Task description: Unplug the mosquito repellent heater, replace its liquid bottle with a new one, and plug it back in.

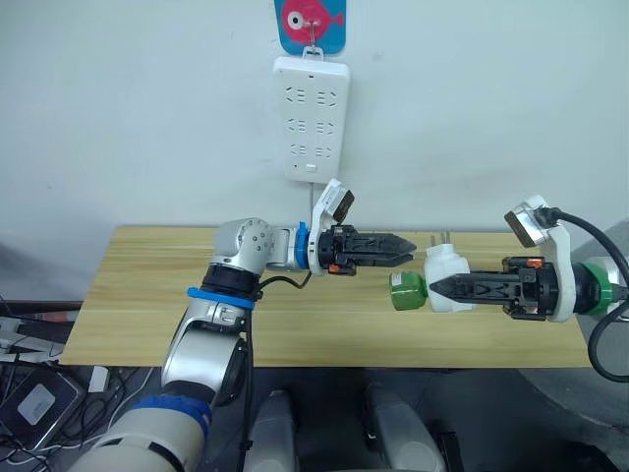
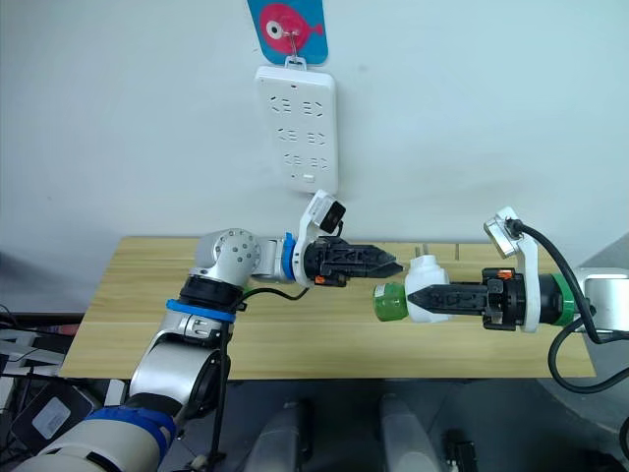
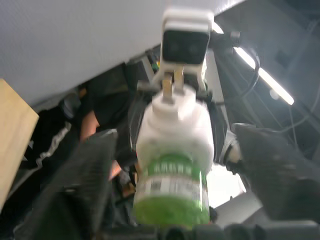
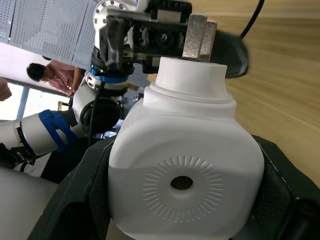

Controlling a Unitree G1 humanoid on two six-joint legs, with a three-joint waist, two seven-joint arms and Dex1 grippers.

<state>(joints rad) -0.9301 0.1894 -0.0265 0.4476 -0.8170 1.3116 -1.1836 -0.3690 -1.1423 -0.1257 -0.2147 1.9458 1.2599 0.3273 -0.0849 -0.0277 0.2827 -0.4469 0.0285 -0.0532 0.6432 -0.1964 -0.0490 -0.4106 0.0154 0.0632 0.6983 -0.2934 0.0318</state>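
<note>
My right gripper [image 1: 439,287] is shut on the mosquito repellent heater [image 1: 444,267], a white rounded unit held in the air above the wooden table [image 1: 147,295]. Its two metal prongs [image 1: 444,239] point up and towards the wall. A green liquid bottle [image 1: 405,292] sticks out of the heater's left end, towards my left arm. My left gripper [image 1: 408,248] hangs just up and left of the bottle, apart from it. In the left wrist view its fingers [image 3: 85,185] stand open, with the bottle [image 3: 172,190] and heater [image 3: 175,125] ahead between them.
A long white power strip [image 1: 312,118] hangs on the wall above the table's middle, under a blue and pink fish hook [image 1: 312,22]. Cables and boxes [image 1: 39,388] lie on the floor at the left. A person [image 4: 45,75] shows far off in the right wrist view.
</note>
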